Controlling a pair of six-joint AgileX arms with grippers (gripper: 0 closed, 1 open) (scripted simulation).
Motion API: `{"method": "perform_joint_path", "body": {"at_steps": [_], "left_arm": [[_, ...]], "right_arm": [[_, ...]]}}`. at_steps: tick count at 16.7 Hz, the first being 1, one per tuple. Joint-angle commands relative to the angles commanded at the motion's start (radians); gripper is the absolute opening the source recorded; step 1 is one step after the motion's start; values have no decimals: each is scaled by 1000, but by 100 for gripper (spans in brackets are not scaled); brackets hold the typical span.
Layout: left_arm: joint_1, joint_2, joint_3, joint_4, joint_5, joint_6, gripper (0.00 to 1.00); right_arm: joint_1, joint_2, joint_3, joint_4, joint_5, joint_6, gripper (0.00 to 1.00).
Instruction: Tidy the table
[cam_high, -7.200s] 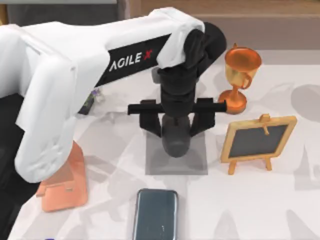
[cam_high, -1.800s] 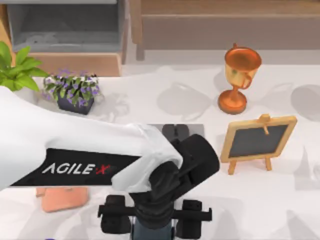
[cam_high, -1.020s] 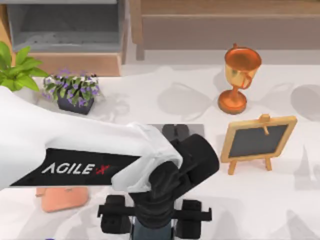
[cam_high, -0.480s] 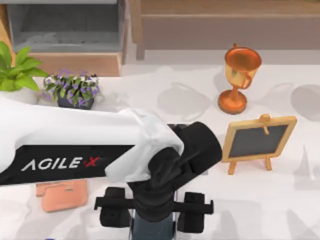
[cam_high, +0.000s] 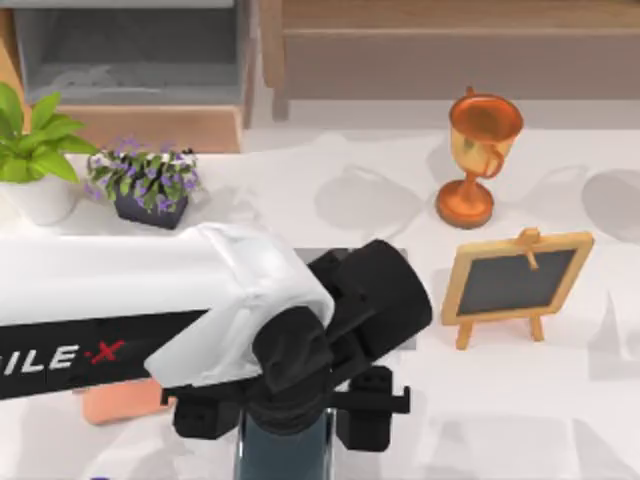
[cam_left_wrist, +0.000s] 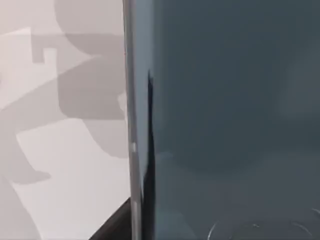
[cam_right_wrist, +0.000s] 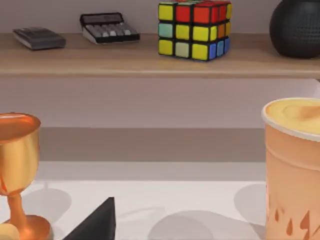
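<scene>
Shifted leftward, left tool (cam_high: 285, 412) grips the phone (cam_high: 283, 455); fingers closed on it.

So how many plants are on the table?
2. A green leafy plant in a white pot sits at the table's far left edge, and a purple-flowered plant in a dark pot stands just right of it. The left arm could hide more.
</scene>
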Motion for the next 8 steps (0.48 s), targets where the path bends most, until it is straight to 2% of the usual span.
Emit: {"method": "perform_joint_path", "body": {"at_steps": [2,8], "left_arm": [[-17,-105,-56,5,-124,-16,0],[-64,-493,-264,29,-561,-60,0]], "right_arm": [[0,0,0,0,0,0,100],[0,0,0,0,0,0,100]]}}
